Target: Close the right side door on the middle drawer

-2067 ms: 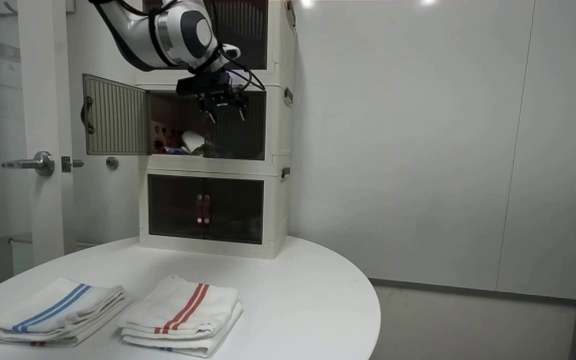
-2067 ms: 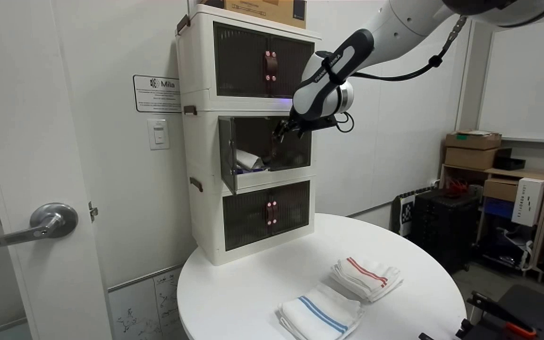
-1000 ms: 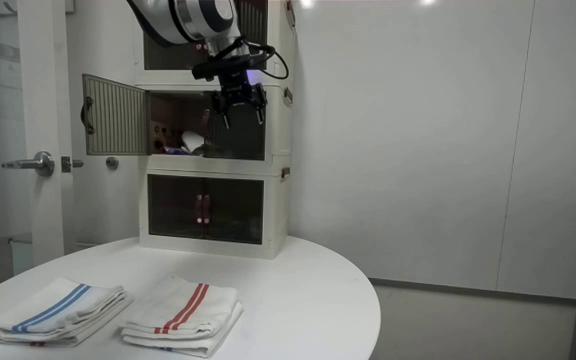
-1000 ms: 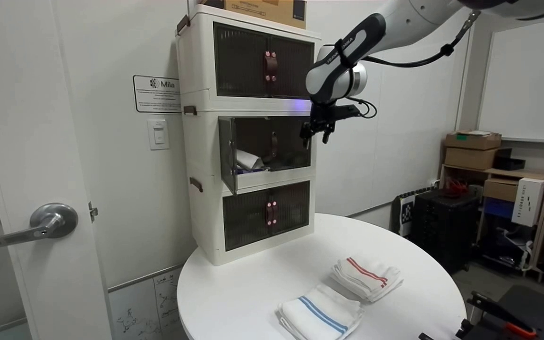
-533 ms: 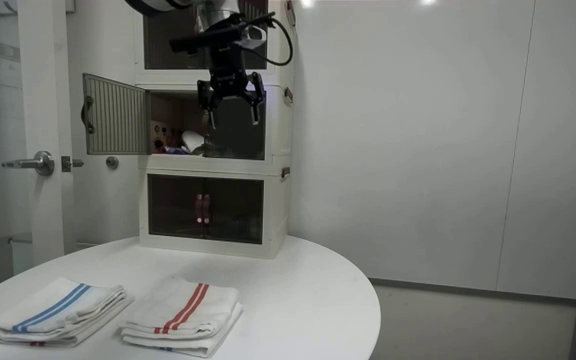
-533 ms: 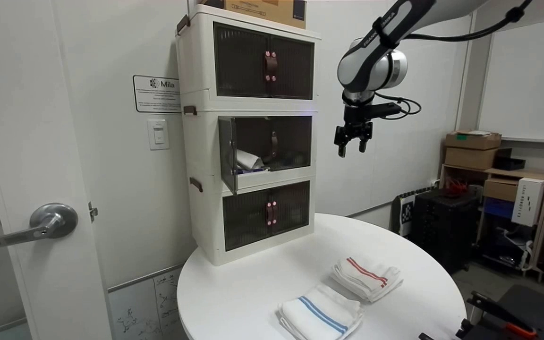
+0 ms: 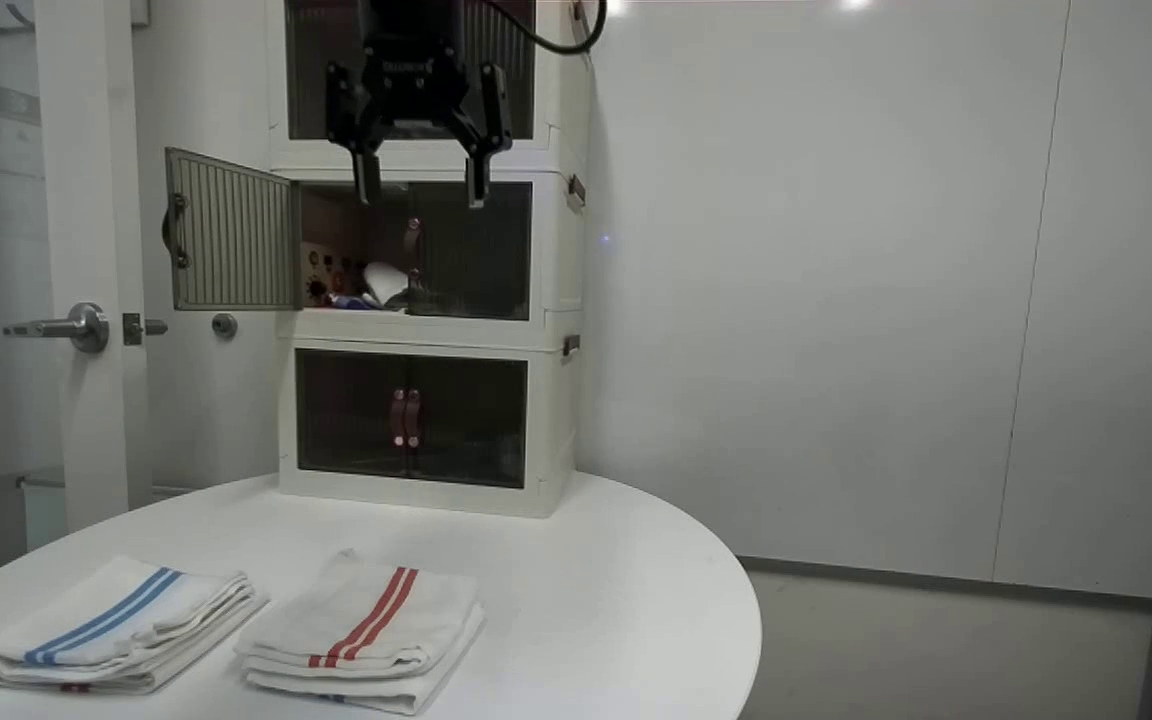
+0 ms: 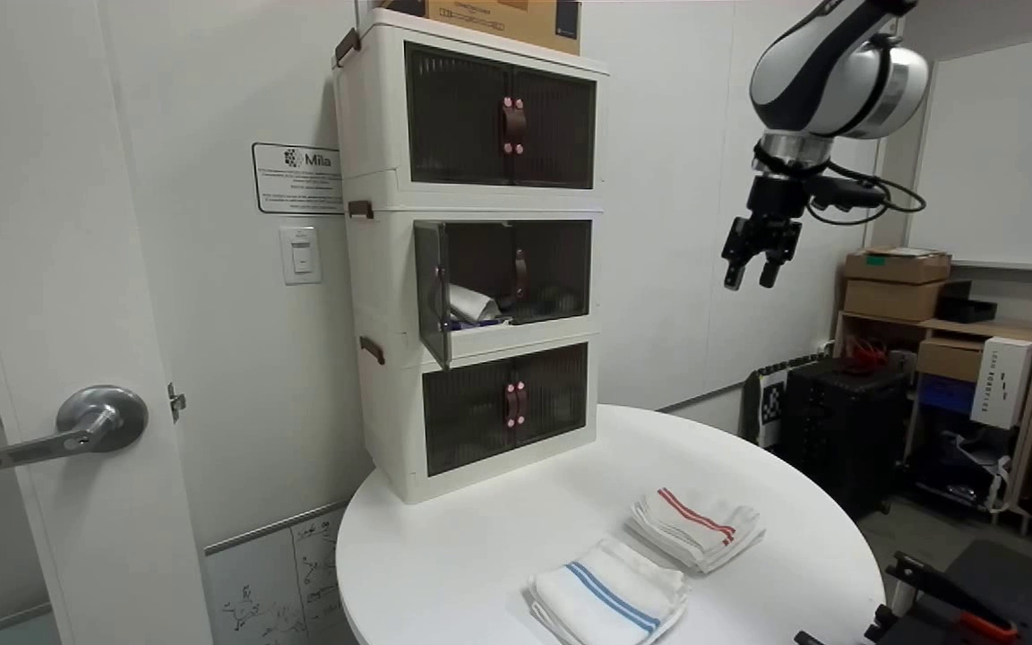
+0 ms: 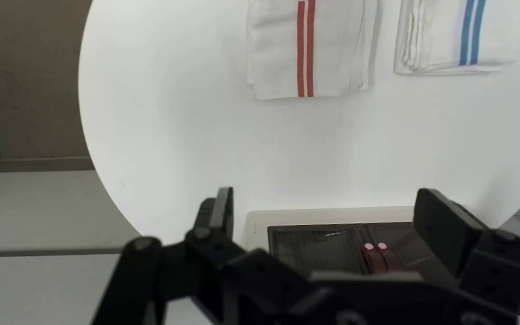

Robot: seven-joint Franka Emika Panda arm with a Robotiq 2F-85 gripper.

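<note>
The middle drawer (image 7: 386, 326) is the second of three stacked white units; its frame also shows in an exterior view (image 8: 391, 278). Its right side door (image 7: 484, 250) lies flat in the front, shut, in both exterior views (image 8: 563, 282). The matching left panel (image 7: 234, 235) stands swung out (image 8: 432, 300), with white and blue items visible inside. My gripper (image 7: 422, 198) is open and empty, fingers pointing down. In an exterior view the gripper (image 8: 751, 279) is well away from the unit's front. In the wrist view nothing is between the fingers (image 9: 325, 195).
A round white table (image 7: 616, 600) carries the stack. Folded towels with blue stripes (image 7: 116, 620) and red stripes (image 7: 366, 620) lie on it. The bottom unit (image 7: 411, 497) has both doors shut. A room door with a handle (image 8: 95, 425) stands beside the stack.
My gripper has backed away from the front of the right side door, turned to point down and stayed open. The right side door stays shut and the left panel stays swung out.
</note>
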